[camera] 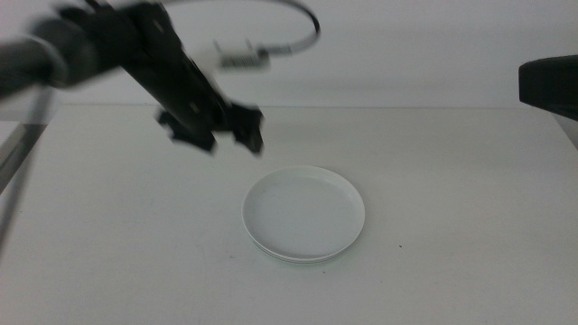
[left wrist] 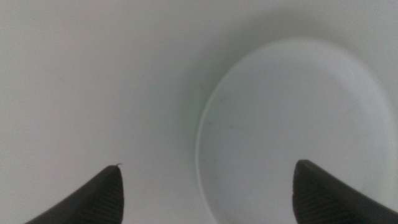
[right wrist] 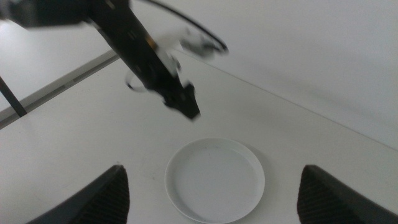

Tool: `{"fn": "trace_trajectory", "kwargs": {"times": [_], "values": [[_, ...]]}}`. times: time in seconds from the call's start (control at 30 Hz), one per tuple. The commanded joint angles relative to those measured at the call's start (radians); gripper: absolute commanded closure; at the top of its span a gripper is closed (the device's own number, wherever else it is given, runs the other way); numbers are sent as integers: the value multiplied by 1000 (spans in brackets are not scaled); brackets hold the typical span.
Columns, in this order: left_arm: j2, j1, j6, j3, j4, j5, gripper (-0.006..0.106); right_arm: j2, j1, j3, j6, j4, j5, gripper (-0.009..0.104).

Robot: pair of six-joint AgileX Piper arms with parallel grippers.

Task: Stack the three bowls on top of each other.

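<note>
A white bowl sits at the table's middle, and a thin second rim peeks out under its near edge. How many bowls lie beneath it I cannot tell. My left gripper hovers above the table, behind and to the left of the stack, blurred. In the left wrist view the left gripper is open with nothing between its jaws, and the white bowl lies below. My right gripper is open and empty, high above the white bowl. The left gripper also shows in that view.
The right arm's dark body juts in at the right edge, well away from the stack. A cable loops above the left arm. The white table spreads around the stack, and its back edge meets a pale wall.
</note>
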Motion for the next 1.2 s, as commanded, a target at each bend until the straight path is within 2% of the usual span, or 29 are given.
{"fn": "trace_trajectory", "kwargs": {"times": [0.0,0.17,0.33,0.47,0.6,1.13,1.17], "values": [[-123,12,-28,10,54,13,7,-3,-7,3,-7,2,-10,3],[-430,12,-96,159,162,-124,7,-3,-7,3,-7,2,-10,3],[-801,12,-142,453,209,-316,7,-3,-7,3,-7,2,-10,3],[-975,12,-193,555,255,-322,7,-3,-7,3,-7,2,-10,3],[-1029,12,-225,567,286,-287,7,-3,-7,3,-7,2,-10,3],[-1045,12,-220,567,286,-302,7,-3,-7,3,12,2,-10,3],[-1045,12,-220,567,286,-302,7,-3,-7,3,12,-25,-10,3]]}}
